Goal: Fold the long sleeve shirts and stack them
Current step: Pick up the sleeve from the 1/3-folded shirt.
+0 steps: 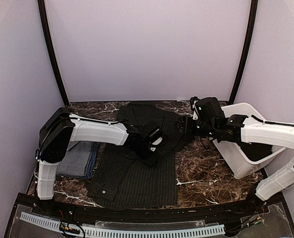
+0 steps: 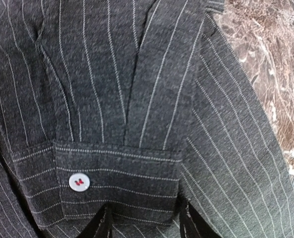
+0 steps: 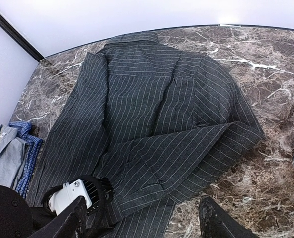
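Pinstriped shirt (image 1: 137,168) cuff (image 2: 119,181) sits within the parted left pincer (image 2: 146,224); right pincer (image 3: 144,220) gapes empty nearby.

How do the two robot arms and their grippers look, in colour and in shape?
The left arm and the right arm both have smooth, white, box-like links with black joint housings. A thin black cable runs along each. The left gripper and the right gripper are mainly black, each with two slim, tapering fingers. No markings are readable.

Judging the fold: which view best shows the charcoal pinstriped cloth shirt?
Right wrist: the charcoal pinstriped cloth shirt shows its collar and upper part, but not its hem. Top external: arms cover its middle. Left wrist: only a buttoned cuff, its sleeve and the cloth around them.
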Robot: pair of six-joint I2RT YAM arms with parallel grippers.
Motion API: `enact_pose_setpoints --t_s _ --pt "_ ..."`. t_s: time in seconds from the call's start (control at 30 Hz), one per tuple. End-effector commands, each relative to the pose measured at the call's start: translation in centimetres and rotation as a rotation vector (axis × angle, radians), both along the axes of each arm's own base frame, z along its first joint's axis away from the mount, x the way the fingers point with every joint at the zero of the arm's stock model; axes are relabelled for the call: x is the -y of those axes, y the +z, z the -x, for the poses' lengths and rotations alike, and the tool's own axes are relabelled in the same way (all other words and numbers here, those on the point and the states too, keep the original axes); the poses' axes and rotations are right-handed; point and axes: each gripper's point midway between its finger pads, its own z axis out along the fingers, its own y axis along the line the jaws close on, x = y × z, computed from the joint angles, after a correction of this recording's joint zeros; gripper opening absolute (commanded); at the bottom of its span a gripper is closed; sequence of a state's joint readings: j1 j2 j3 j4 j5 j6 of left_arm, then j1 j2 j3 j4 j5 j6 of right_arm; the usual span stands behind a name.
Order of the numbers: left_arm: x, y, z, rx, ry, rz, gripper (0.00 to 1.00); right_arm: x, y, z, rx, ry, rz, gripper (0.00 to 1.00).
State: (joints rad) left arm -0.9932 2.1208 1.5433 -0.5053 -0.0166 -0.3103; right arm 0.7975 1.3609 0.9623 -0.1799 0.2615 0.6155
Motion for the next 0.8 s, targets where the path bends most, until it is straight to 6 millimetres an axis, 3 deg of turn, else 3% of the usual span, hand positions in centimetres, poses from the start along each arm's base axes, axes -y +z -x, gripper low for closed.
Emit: enact_pose_setpoints --t_s 0.0,0.1,0.27,0.43,0.63,0.77 --pt "0.5 0.3 0.0 0.015 -0.022 -0.016 0.45 0.3 1.0 -0.2 0.026 -0.017 -0.035 0.74" --pt "0.2 0.3 -0.7 0.043 -0.005 -0.040 0.40 0.3 1.0 -0.1 0.024 -0.017 -0.038 0.74" --pt "0.3 1.2 -1.1 0.057 0.007 -0.046 0.18 0.5 0.9 0.0 0.018 -0.019 -0.032 0.74" --pt "0.9 3.6 -1.6 0.083 0.015 -0.014 0.00 0.7 0.3 0.3 0.004 -0.019 -0.021 0.74" --pt "0.9 8.3 -2.6 0.114 0.070 0.060 0.00 1.3 -0.9 1.2 -0.037 -0.035 -0.035 0.74" --pt "-0.8 11.6 -4.5 0.093 0.156 0.150 0.00 1.5 -2.0 1.6 -0.068 -0.041 -0.048 0.73"
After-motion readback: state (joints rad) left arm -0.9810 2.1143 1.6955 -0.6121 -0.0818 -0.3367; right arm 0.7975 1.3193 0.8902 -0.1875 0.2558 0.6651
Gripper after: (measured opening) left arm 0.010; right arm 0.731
